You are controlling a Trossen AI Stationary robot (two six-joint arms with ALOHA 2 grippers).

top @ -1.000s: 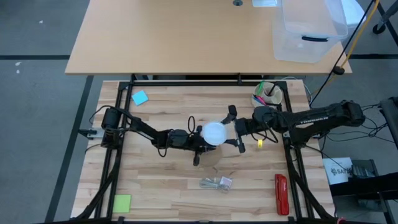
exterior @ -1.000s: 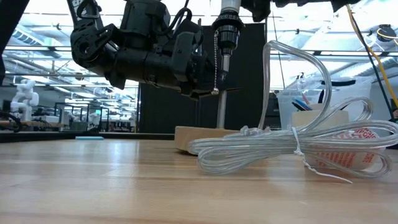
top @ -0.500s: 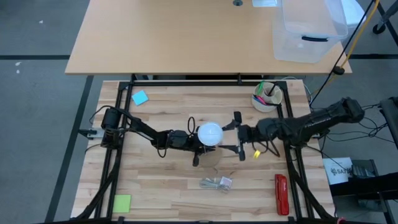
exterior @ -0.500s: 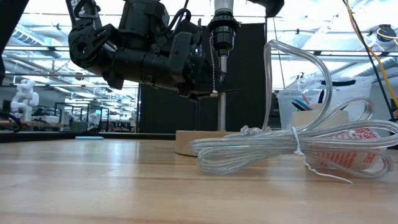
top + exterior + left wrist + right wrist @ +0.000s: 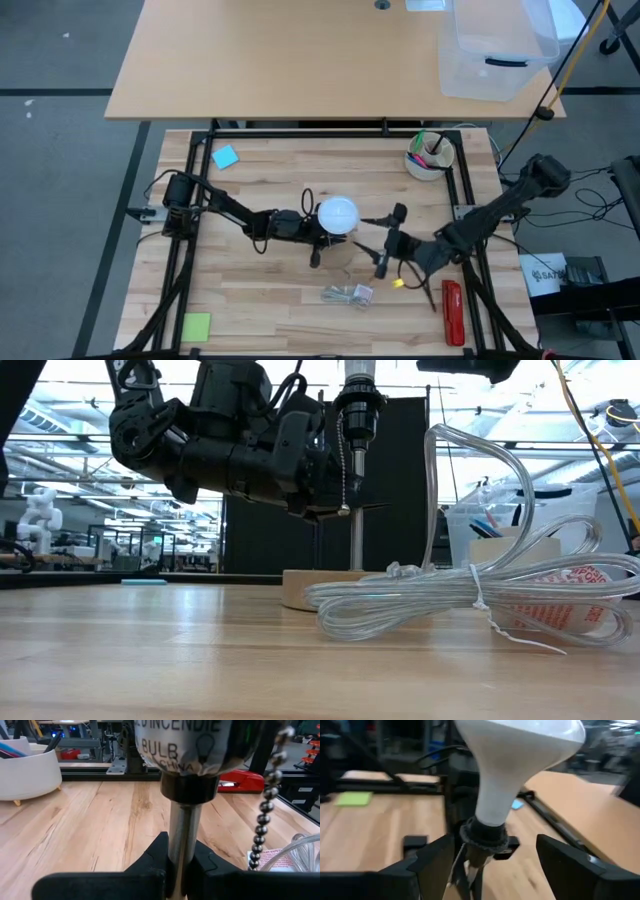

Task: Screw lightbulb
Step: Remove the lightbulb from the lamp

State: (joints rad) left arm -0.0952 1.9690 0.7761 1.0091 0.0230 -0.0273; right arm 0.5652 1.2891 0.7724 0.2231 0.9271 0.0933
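The lightbulb (image 5: 337,214) sits in the black socket (image 5: 482,836) on top of the thin metal pole (image 5: 182,840). The left gripper (image 5: 177,862) squeezes that pole. The right gripper (image 5: 384,243) is wide apart, holding nothing, beside the bulb.

1. Bulb (image 5: 338,214): white round globe, tapering neck.
2. Standing upright, neck (image 5: 496,810) down, sitting in a black socket (image 5: 483,836) atop a metal post.
3. Showing mid-table in the high view.

Left hand (image 5: 335,510) on lamp stem (image 5: 356,540)
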